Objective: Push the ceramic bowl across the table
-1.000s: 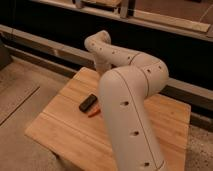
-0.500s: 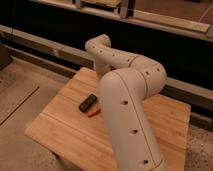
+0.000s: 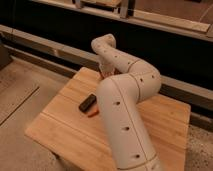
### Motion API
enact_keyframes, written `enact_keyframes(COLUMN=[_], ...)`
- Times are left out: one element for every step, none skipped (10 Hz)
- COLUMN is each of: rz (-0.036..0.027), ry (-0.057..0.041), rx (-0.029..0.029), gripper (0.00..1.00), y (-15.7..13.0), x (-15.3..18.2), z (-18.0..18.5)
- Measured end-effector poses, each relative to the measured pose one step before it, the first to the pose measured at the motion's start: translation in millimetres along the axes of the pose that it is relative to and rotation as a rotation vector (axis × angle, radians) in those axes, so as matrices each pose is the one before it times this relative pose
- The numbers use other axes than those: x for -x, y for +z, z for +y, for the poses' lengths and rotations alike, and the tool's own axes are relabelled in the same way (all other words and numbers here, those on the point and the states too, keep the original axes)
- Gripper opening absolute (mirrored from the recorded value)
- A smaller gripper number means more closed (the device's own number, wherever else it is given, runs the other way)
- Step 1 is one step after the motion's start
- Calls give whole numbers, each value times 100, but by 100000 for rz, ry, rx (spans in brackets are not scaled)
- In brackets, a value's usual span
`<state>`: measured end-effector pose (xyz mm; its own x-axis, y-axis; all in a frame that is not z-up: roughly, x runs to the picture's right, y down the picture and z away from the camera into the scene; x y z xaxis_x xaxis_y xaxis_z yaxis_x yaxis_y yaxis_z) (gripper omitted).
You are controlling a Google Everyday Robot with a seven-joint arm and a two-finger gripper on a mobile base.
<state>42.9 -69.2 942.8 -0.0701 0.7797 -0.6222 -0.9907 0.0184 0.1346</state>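
The wooden plank table [image 3: 60,125] fills the lower part of the camera view. My white arm [image 3: 122,120] rises from the bottom, bends at the elbow and reaches back to the table's far edge. The gripper [image 3: 104,71] hangs there, pointing down, partly hidden behind the arm. A small reddish-brown sliver [image 3: 93,114] shows at the arm's left edge; it may be the ceramic bowl, mostly hidden by the arm. The gripper is well beyond it, not touching it.
A dark oblong object [image 3: 87,103] lies on the table just left of the arm. A dark wall with a ledge [image 3: 165,20] runs behind the table. Bare floor [image 3: 20,95] lies to the left. No white cup shows.
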Motion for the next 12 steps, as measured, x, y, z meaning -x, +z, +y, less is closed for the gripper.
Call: enact_keyframes(rz=[-288,-646,-325,-267,-445,-130,-786,120,2,61,-100,97], ry=[134,313,86,-140,-405,-238,-32,182,290,-66,-103,-30], rx=[-11,-41,64,93,306,40,482,-109,21,-27,73,8], gripper=[0,0,0,0,0,0,0,0,0,0,0,2], y=[246,124,23,-78,-258,-158,-781,89,6,51,-77,57], x=[408,593,341,140,153,31,134,-31,5,-18,20,-27], z=[-367,-554,-243,41,277,236,324,-54,-146,68,121,23])
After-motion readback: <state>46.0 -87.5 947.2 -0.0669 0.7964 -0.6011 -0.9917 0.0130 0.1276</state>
